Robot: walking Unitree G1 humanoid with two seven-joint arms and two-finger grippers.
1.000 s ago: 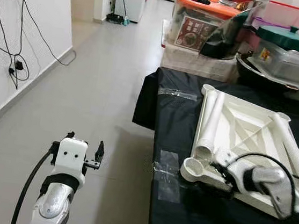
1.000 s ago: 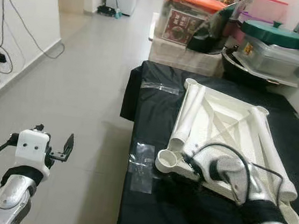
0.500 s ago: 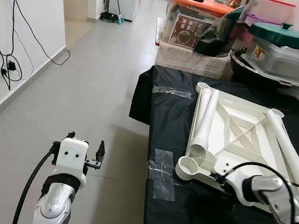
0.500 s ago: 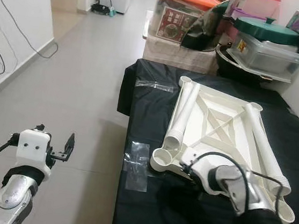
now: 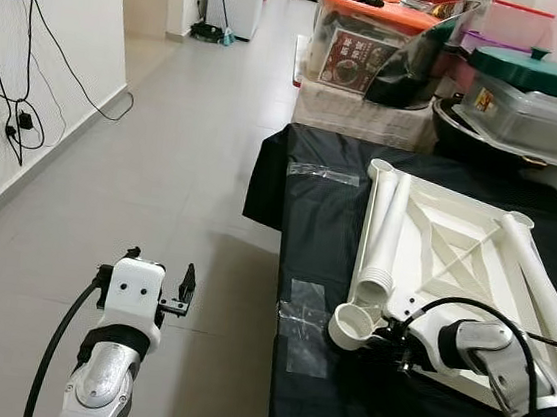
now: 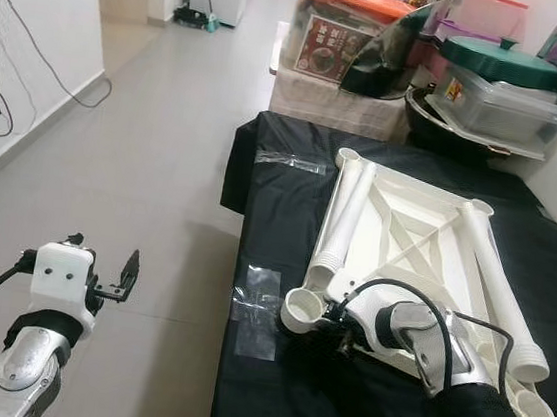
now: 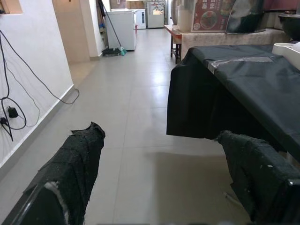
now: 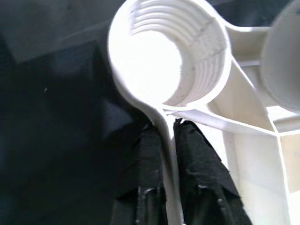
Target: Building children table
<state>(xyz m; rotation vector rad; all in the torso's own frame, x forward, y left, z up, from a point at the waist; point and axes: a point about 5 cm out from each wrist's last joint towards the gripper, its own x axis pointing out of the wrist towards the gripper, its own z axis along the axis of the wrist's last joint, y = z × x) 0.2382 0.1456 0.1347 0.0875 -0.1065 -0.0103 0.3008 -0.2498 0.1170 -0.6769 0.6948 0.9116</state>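
Observation:
A white plastic table top [image 5: 455, 251] lies upside down on a black-clothed table [image 5: 317, 404]. Two white legs lie along its left side, another leg [image 5: 536, 288] along its right. My right gripper [image 5: 394, 344] is shut on the top's near rim, just behind the threaded corner socket [image 5: 353, 325]. The right wrist view shows both black fingertips [image 8: 190, 136] pinching the thin rim below the socket [image 8: 168, 51]. My left gripper [image 5: 159, 270] hangs open over the tiled floor, left of the table, holding nothing [image 7: 161, 133].
Storage boxes [image 5: 377, 49], a green-lidded container [image 5: 533, 92] and a black pan [image 5: 487, 142] crowd the far end of the table. Clear tape patches [image 5: 304, 317] lie on the cloth. Open floor [image 5: 164, 155] runs left to a wall with cables [image 5: 19, 99].
The head view has shifted slightly. My right gripper has slid along the near rim toward the corner socket, and the table top has turned a little. The left arm has kept still.

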